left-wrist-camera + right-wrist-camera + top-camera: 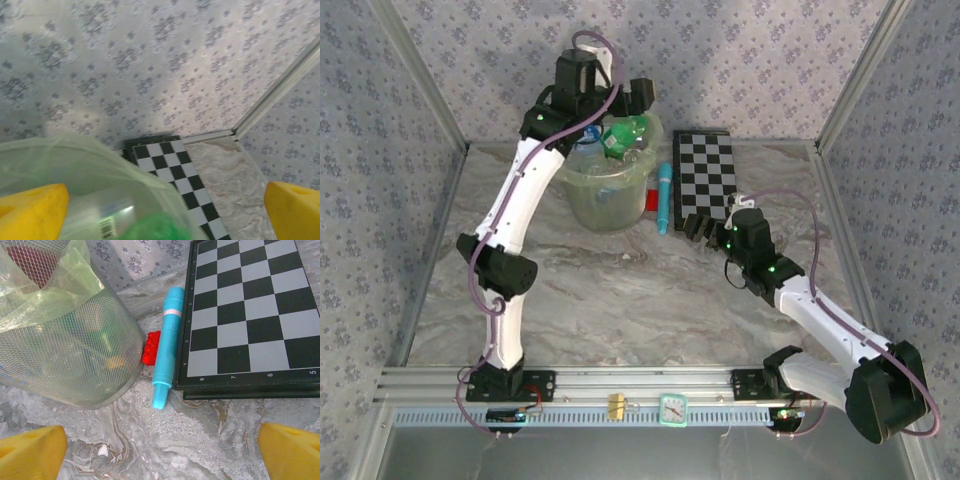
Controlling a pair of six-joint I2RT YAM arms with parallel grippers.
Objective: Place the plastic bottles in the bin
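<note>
The bin (605,195) is a grey wire-mesh bucket lined with a pale-green bag, standing at the back of the table. Plastic bottles are inside it, among them a green one (625,135) and a clear one (588,140). My left gripper (642,100) hangs open just above the bin's far right rim, holding nothing. In the left wrist view the bag's rim (75,155) and a green bottle (155,227) lie below the open gripper (162,220). My right gripper (703,227) stands open and empty over the table, right of the bin (60,355).
A black-and-white checkerboard (705,175) lies right of the bin. A teal tube (167,345) rests along its left edge, with a small red block (150,347) between tube and bin. Patterned walls close in the back and sides. Bare marble table (620,300) spreads in front.
</note>
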